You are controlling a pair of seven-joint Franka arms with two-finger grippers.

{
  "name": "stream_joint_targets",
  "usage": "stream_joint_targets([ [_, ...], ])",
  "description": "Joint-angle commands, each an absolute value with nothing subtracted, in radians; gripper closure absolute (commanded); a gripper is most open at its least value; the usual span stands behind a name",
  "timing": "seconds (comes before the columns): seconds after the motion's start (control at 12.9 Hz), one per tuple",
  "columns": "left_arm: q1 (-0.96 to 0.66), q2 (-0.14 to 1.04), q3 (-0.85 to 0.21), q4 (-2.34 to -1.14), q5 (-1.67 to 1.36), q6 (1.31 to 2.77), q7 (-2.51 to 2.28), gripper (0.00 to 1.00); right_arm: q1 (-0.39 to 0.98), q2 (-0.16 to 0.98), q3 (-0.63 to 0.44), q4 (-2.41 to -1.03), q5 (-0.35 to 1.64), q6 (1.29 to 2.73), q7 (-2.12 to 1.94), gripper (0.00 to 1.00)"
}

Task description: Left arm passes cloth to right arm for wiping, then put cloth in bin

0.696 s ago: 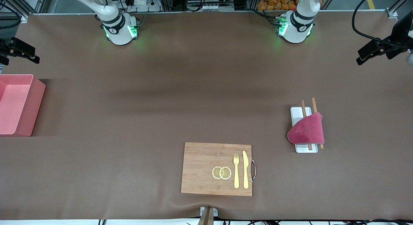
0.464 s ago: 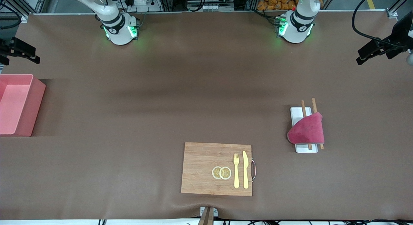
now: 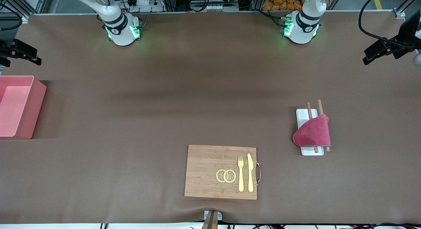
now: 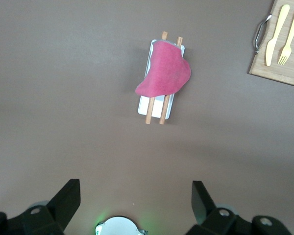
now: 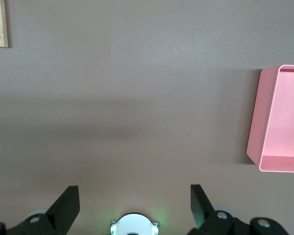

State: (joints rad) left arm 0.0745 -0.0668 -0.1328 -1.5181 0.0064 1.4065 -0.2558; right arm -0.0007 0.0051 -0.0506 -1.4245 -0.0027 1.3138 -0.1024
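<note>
The crimson cloth [image 3: 313, 133] lies crumpled over two wooden chopsticks [image 3: 309, 107] on a small white tray [image 3: 302, 115] toward the left arm's end of the table; it also shows in the left wrist view [image 4: 164, 76]. The pink bin [image 3: 37, 107] stands at the right arm's end and shows in the right wrist view [image 5: 255, 115]. My left gripper [image 4: 135, 205] is open and empty, high above its own base. My right gripper [image 5: 134, 205] is open and empty, high above its own base. Both grippers show in the front view.
A wooden cutting board [image 3: 204, 170] with two lemon slices [image 3: 226, 175], a yellow fork [image 3: 240, 173] and a knife [image 3: 250, 172] lies near the front camera's edge of the table. The arm bases [image 3: 301, 25] [image 3: 121, 28] stand at the back edge.
</note>
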Motion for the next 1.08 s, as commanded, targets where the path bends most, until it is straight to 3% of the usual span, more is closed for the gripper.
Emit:
stream_joint_targets([
  [0.0,0.072,-0.026,-0.129,-1.505,0.015,1.391,-0.250,0.00,0.006,0.008,-0.051,-1.417,0.014,1.307,-0.086,0.00],
  [0.62,0.064,0.207,-0.133,-1.574,0.089,1.636,-0.239,0.00,0.035,0.028,-0.049,-1.417,0.014,1.301,-0.086,0.00],
  [0.93,0.074,0.230,-0.133,-1.785,0.109,1.941,-0.238,0.00,0.052,0.040,-0.048,-1.417,0.014,1.301,-0.087,0.00],
  [1.01,0.074,0.241,-0.133,-1.822,0.109,1.998,-0.238,0.05,0.055,0.046,-0.048,-1.417,0.014,1.301,-0.089,0.00],
])
